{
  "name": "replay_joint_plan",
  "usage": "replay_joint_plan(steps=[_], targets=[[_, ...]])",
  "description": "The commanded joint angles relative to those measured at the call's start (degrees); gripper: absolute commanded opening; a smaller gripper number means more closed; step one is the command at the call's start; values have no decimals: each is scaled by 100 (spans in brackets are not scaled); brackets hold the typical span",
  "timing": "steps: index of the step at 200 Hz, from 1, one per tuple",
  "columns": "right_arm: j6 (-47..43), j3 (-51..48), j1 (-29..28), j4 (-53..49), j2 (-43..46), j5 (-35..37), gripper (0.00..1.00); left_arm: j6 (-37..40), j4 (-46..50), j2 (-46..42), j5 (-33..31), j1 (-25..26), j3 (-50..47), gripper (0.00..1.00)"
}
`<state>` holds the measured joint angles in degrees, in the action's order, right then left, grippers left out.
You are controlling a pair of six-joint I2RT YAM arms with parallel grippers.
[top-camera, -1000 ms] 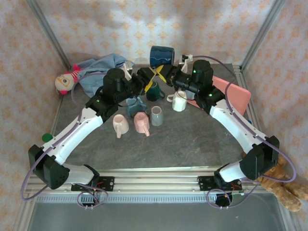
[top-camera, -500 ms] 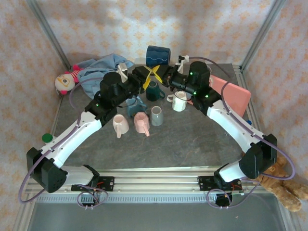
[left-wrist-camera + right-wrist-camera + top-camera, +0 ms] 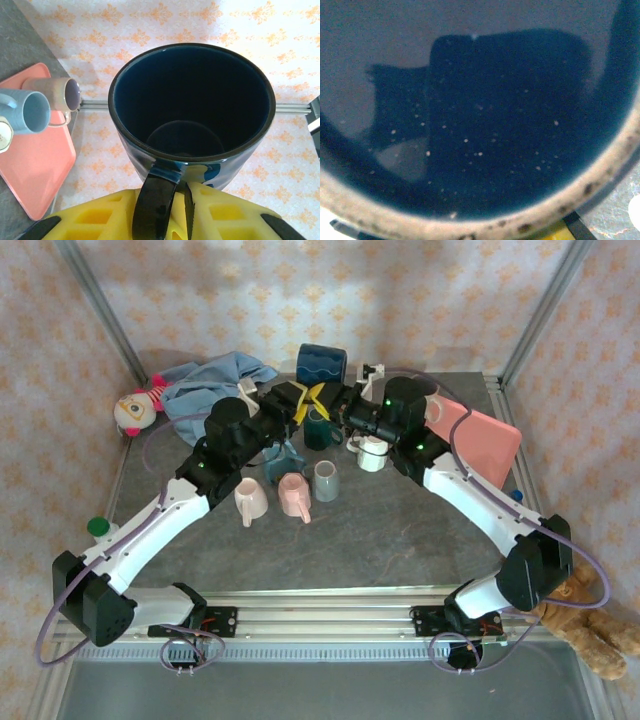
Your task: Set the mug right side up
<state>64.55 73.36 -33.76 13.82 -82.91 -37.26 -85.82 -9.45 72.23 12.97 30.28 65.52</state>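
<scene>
At the far left corner of the table [image 3: 400,540], a doll [image 3: 133,410] and a crumpled blue cloth [image 3: 210,375] are seen from above. Toward the middle, a cream mug [image 3: 250,500], a pink mug [image 3: 295,494] and a grey cup [image 3: 326,480] are set in a row. A dark green mug [image 3: 320,430] and a white mug [image 3: 372,451] are placed behind them. The dark blue mug [image 3: 322,362] is held in the air over the far edge, above the spot where the left hand [image 3: 308,400] and the right hand [image 3: 338,405] meet. From above its mouth cannot be seen. In the left wrist view the mouth is turned straight at the camera and the handle [image 3: 157,200] is between the yellow pads [image 3: 95,217], and the left hand is closing on the mug. In the right wrist view a dark blue glazed surface bordered by a speckled cream ring [image 3: 470,227] is pressed close to the lens. The right hand's fingers are mostly hidden there, and whether it is open or closed cannot be told. At the right edge a salmon tray [image 3: 490,435] is laid. A light blue mug [image 3: 27,112] and a tan mug [image 3: 60,97] on it are shown plainly by the left wrist camera.
</scene>
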Motion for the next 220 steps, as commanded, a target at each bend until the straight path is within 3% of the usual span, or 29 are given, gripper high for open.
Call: replay_joint_plan(steps=[1,49,83,158,220], targets=[[60,50,-93,991,63,229,0,-145,-269,-156,-107,35,-61,31],[25,183,-166,929,-52,245,0,-104,-187,-211,-135,39,-57,19],[-32,266,-166,808,-84,241,0,-43,-274,-158,-149,15,-30,0],[-3,121,-167,639,-62,497,0,753,-846,-97,-192,-118,276,0],[-68,-14,-103,625,16,575,26,2143,-1185,-240,-308,-118,434,0]])
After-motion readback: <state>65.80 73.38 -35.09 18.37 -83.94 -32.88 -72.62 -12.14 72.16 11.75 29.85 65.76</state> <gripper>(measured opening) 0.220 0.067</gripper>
